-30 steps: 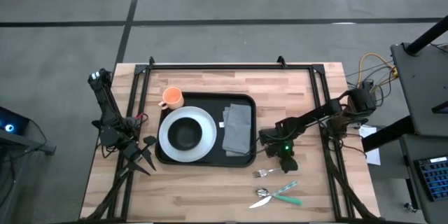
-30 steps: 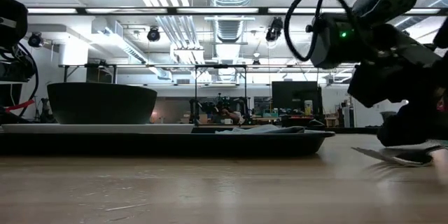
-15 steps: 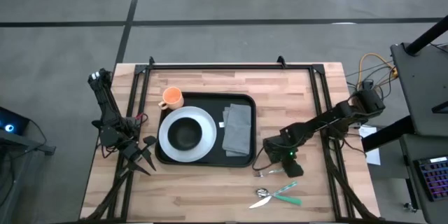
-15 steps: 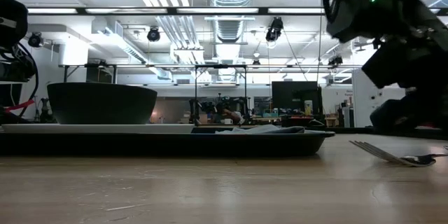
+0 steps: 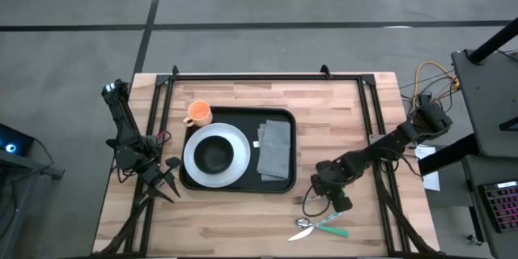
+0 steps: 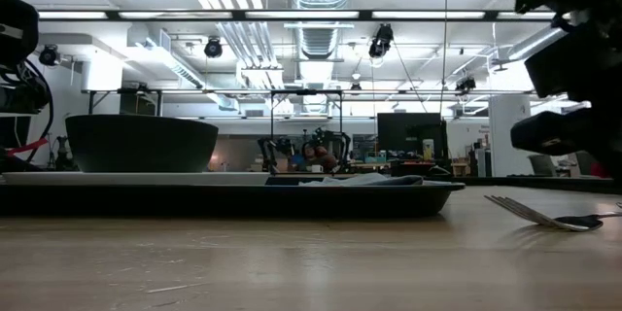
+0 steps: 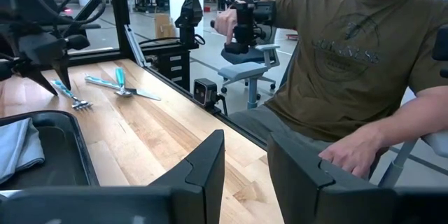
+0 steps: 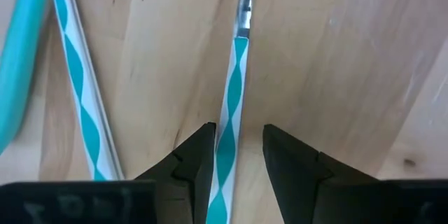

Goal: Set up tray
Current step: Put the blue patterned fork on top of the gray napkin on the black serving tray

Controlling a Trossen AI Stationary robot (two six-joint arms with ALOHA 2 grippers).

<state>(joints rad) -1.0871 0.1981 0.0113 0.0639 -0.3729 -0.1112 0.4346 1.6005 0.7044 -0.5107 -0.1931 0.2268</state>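
Note:
The black tray [image 5: 283, 184] lies mid-table and carries a white plate [image 5: 194, 158] with a black bowl [image 5: 214, 155] on it and a folded grey napkin [image 5: 274, 147]. An orange cup [image 5: 198, 113] stands in the tray's far left corner. A fork with a teal-and-white striped handle [image 8: 233, 91] lies flat on the wood [image 5: 311, 202] [image 6: 544, 216] to the right of the tray's near right corner. My right gripper [image 5: 328, 201] [image 8: 234, 157] is open above it, fingers pointing down on either side of the handle. My left gripper [image 5: 170, 175] [image 7: 245, 168] waits open by the tray's near left corner.
Two more utensils, one with a striped handle [image 8: 77, 91] and one with a solid teal handle [image 8: 17, 77], lie just nearer the near edge [image 5: 317, 227]. A black frame rail [image 5: 374, 142] runs along the table's right side. A seated person [image 7: 343, 63] is beyond the table edge.
My right gripper has turned and come down a little over the fork. The fork has stayed on the table.

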